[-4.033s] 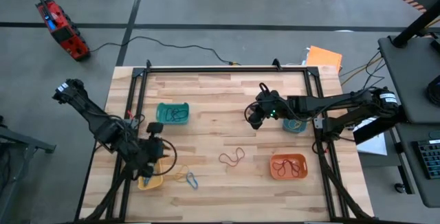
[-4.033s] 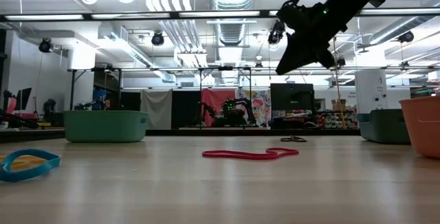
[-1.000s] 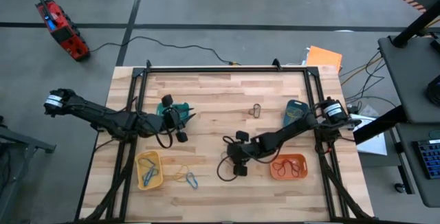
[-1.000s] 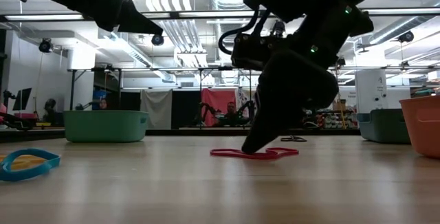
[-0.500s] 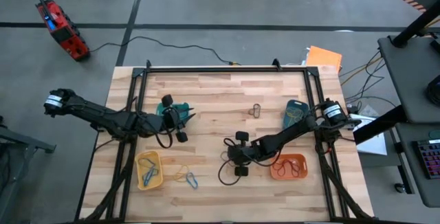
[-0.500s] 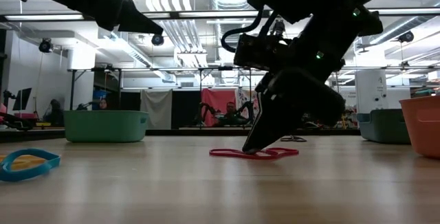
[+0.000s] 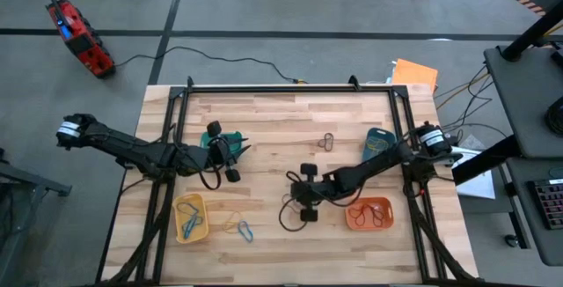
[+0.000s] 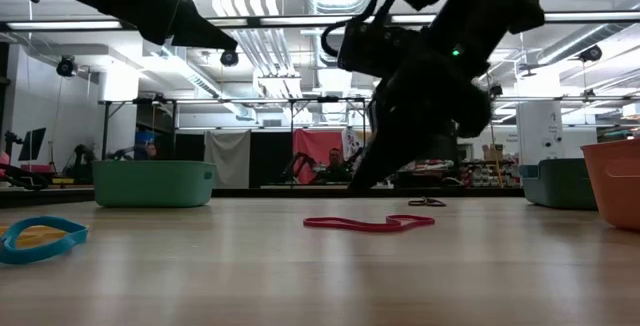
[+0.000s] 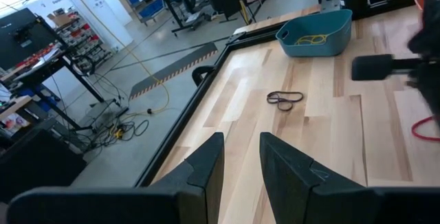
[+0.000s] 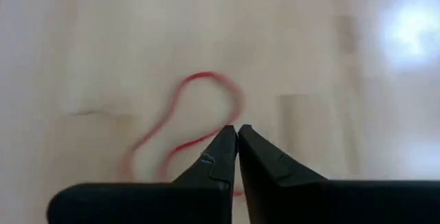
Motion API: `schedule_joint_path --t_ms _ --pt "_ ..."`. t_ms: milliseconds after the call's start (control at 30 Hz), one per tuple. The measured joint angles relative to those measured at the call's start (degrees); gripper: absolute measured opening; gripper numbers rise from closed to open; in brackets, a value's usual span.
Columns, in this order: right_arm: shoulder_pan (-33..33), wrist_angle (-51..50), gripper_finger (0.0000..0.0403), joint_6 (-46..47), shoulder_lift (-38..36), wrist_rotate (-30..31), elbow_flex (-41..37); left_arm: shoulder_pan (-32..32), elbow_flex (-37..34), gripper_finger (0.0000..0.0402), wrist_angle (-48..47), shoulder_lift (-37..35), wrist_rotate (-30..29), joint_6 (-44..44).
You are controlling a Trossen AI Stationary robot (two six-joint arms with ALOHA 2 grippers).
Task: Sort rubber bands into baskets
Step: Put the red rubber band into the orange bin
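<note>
A red-brown rubber band (image 8: 370, 224) lies flat on the table, also seen in the right wrist view (image 10: 199, 80). My right gripper (image 8: 352, 184) hangs shut and empty just above it, near the table's middle (image 7: 293, 196), its fingertips (image 10: 237, 129) together. My left gripper (image 7: 236, 157) hovers open and empty (image 9: 240, 138) beside the teal-green basket (image 7: 220, 143). A grey band (image 7: 327, 140) lies flat farther back. Blue and yellow bands (image 7: 240, 228) lie beside the yellow basket (image 7: 190, 217). The blue basket (image 7: 378, 146) and the orange basket (image 7: 368, 214) stand at the right.
The blue basket (image 9: 316, 35) holds a yellow band, and the orange and yellow baskets hold bands too. A black frame rail (image 7: 290, 88) runs round the table's edges. A black cable loop (image 7: 286, 218) hangs below my right arm. Bare wood lies along the near edge.
My right gripper has risen from the table, where its tips stood on the red-brown band. The band has stayed flat on the wood. My left arm has moved sideways.
</note>
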Motion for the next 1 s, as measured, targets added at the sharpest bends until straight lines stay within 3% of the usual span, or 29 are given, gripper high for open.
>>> schedule_joint_path --t_ms 133,633,833,1000 --pt "0.6 -0.5 0.0031 2.8 0.0 -3.4 0.0 0.0 0.0 0.0079 -0.1 0.0 0.0 0.0" --pt "3.4 -2.9 0.0165 5.8 1.7 -3.8 0.0 0.0 -0.1 0.0079 -0.2 0.0 0.0 0.0" --pt "3.4 -3.7 0.0165 5.1 3.2 -3.6 0.1 0.0 -0.1 0.0079 -0.2 0.0 0.0 0.0" --pt "3.4 -4.5 0.0133 2.9 3.2 -1.7 0.0 0.0 -0.1 0.0079 0.0 0.0 0.1 0.0"
